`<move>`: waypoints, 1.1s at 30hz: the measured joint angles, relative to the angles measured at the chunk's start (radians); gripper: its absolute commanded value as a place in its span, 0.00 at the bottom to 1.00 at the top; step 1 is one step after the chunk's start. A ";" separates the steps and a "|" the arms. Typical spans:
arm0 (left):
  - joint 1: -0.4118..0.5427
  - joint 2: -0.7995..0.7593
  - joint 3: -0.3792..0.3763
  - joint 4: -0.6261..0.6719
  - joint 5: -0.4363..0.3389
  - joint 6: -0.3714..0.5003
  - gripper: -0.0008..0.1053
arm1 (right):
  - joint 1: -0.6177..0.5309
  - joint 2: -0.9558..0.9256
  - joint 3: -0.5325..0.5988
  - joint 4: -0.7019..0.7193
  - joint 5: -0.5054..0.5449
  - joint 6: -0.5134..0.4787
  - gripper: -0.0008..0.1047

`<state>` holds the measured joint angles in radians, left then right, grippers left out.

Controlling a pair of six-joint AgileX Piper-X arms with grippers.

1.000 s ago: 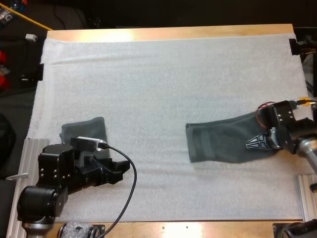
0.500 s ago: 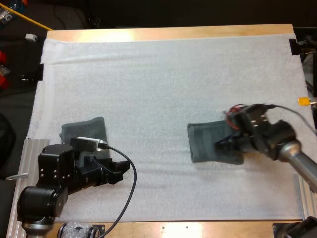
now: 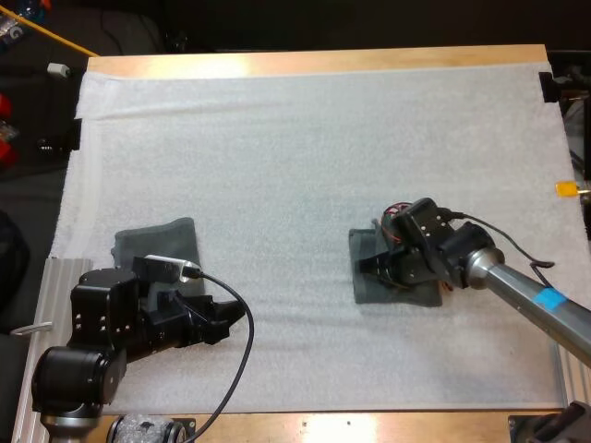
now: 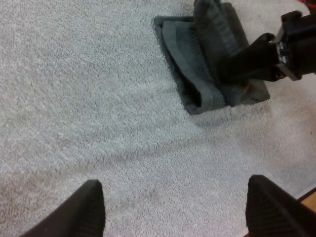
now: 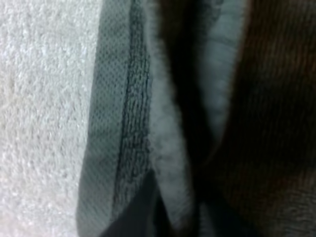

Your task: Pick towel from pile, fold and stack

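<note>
Right gripper [image 3: 380, 267] has pulled the dark grey-green towel [image 3: 367, 288] edge leftward, now doubled over at mid-right of the white terry mat [image 3: 277, 166]; still clamped on it. Left gripper [image 3: 222, 325] unmoved, fingers apart, by the folded grey-green towel [image 3: 166, 242].

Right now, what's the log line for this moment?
right gripper: shut on towel, folded over | left gripper: open over mat | second towel: beside left arm

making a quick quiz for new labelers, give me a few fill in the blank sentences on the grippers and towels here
1. The left gripper is ____, with only bare mat between its fingers.
2. The right gripper is shut on a fold of the dark grey-green ____.
3. A second towel lies beside the ____ arm.
Missing words: open; towel; left
</note>
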<state>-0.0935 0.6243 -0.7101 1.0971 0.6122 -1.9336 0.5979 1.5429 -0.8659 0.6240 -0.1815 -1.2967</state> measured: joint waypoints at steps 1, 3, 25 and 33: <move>0.000 0.000 0.000 0.000 0.000 0.000 0.56 | 0.000 0.001 0.000 -0.003 -0.007 0.012 0.44; 0.000 0.000 0.000 0.000 0.000 0.000 0.56 | 0.000 -0.001 0.000 -0.010 -0.026 0.011 0.62; 0.000 0.000 0.000 0.000 0.004 0.000 0.56 | 0.077 -0.035 0.000 -0.120 -0.164 0.162 0.66; 0.000 0.000 0.000 0.000 0.004 0.000 0.56 | 0.118 0.039 0.000 -0.134 -0.171 0.193 0.66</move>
<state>-0.0935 0.6243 -0.7101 1.0971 0.6162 -1.9336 0.7159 1.5823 -0.8659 0.4897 -0.3527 -1.1032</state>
